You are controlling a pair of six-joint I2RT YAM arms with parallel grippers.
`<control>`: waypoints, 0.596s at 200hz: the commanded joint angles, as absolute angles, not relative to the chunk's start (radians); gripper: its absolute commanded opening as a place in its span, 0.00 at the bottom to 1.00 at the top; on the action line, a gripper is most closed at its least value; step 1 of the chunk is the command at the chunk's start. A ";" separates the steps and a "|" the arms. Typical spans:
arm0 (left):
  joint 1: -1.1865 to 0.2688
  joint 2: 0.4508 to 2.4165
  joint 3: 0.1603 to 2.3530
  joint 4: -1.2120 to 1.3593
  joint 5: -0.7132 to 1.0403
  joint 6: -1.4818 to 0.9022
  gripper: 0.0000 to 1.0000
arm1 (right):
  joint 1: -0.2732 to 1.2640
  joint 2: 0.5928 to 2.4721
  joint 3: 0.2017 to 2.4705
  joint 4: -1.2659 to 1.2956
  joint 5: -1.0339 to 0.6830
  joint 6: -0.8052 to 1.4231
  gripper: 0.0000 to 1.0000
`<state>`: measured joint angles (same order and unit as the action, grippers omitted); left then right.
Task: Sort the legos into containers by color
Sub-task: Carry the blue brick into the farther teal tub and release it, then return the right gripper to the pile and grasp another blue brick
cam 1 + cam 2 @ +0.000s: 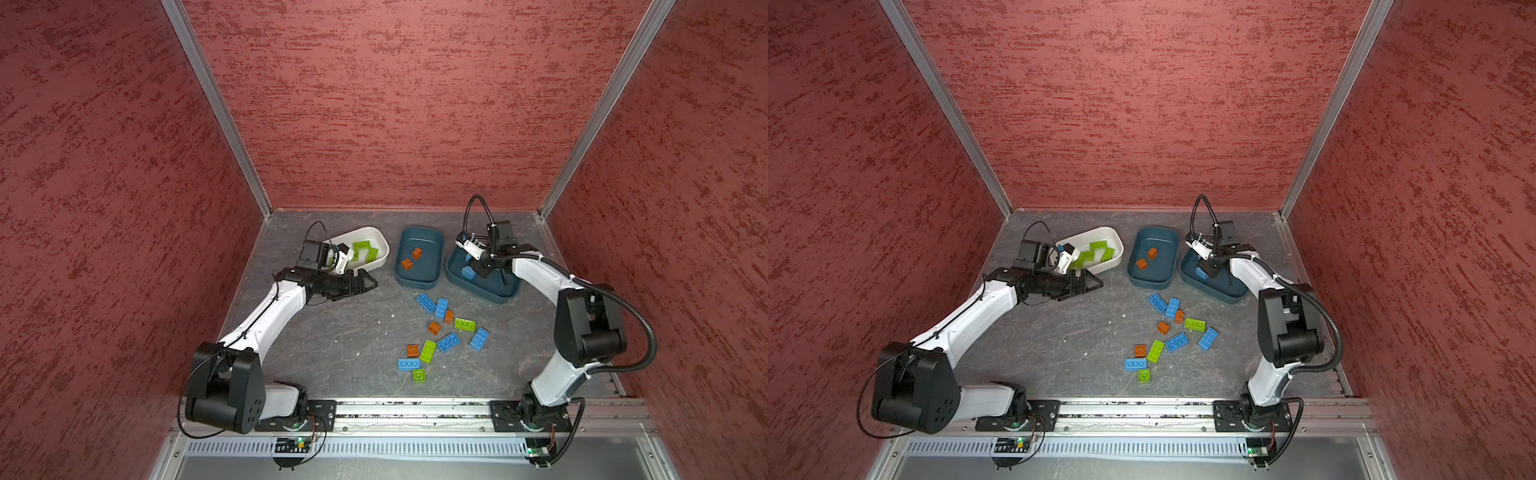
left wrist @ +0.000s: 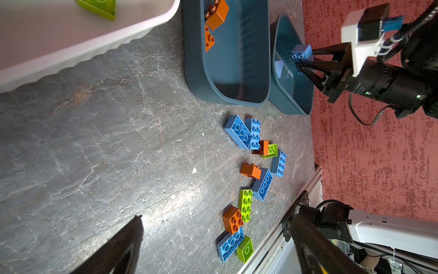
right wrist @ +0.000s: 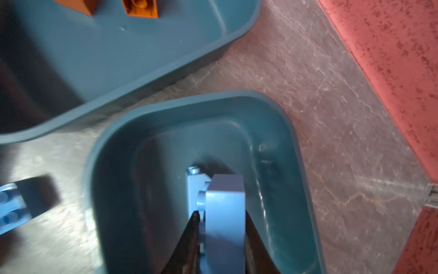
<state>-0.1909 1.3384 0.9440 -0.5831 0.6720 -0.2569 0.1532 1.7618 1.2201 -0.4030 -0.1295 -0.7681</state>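
Note:
Several loose legos, blue (image 1: 426, 302), green (image 1: 464, 324) and orange (image 1: 434, 328), lie scattered right of the table's middle in both top views. At the back stand three containers. The white tub (image 1: 380, 249) holds green bricks (image 1: 361, 246). The middle teal tub (image 1: 417, 283) holds two orange bricks (image 1: 407, 264). My right gripper (image 3: 221, 213) is shut on a blue brick (image 3: 225, 208) inside the right teal tub (image 3: 294, 132), with another blue brick (image 3: 193, 182) just beyond it. My left gripper (image 1: 368, 282) is open and empty beside the white tub's near side.
Red textured walls (image 1: 395, 104) enclose the dark stone table on three sides. An aluminium rail (image 1: 415, 409) with both arm bases runs along the front edge. The right arm's elbow (image 1: 590, 324) rises to the right of the loose bricks.

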 commanded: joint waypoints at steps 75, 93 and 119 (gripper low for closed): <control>-0.189 1.347 0.963 -0.610 0.662 -0.247 0.98 | 0.161 1.743 1.259 -0.346 -0.188 -0.791 0.61; -0.189 1.343 0.971 -0.620 0.658 -0.243 0.98 | 0.187 1.655 1.208 -0.385 -0.236 -0.745 0.64; -0.185 1.335 0.969 -0.629 0.653 -0.236 0.98 | 0.246 1.504 1.112 -0.432 -0.328 -0.671 0.68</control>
